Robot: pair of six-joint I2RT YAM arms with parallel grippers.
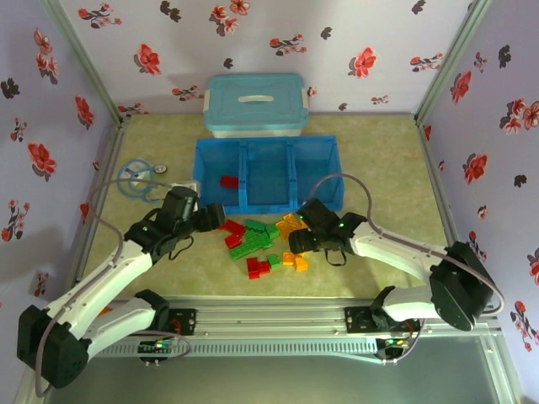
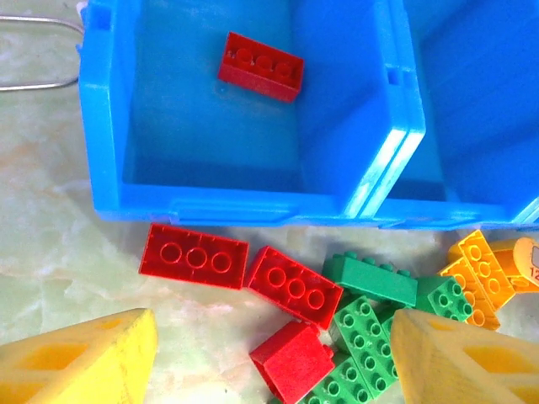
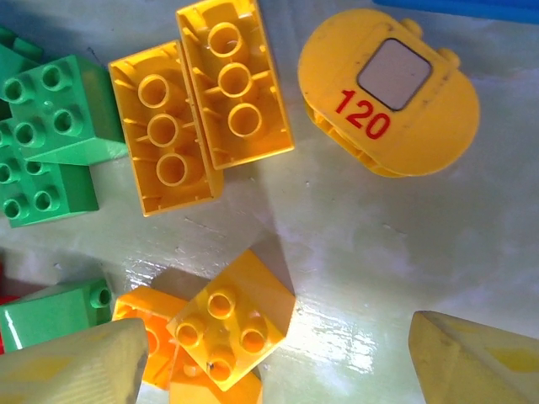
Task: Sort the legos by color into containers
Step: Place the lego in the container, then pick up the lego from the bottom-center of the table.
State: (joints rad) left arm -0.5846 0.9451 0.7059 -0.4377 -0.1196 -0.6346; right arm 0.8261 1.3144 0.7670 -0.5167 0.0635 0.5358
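1. While both arms hang over the legos (image 1: pixel 253 244), which lie in a loose pile on the table just in front of the tray (image 1: pixel 199 168), neither holds anything. The left gripper (image 2: pixel 274 337) gapes above a red cube (image 2: pixel 290 362), and the right gripper (image 3: pixel 278 328) gapes above an orange brick (image 3: pixel 227 324).
2. One red brick (image 2: pixel 261 66) lies in the tray's left compartment (the other two look bare), so most of the sorting is not yet done.
3. Left-side risk: the red cube touches green bricks (image 2: pixel 362 337), so the fingers may catch a green one too as they close, or knock it aside.
4. Right-side risk: the orange brick seems to rest tilted on another orange piece. A pinch may make it slip, or may lift both.
5. Shared risk: the grippers work near each other over one pile, so they may bump.
6. Drop risk: the divider walls are thin, so a release close to one may land a brick in the wrong compartment.
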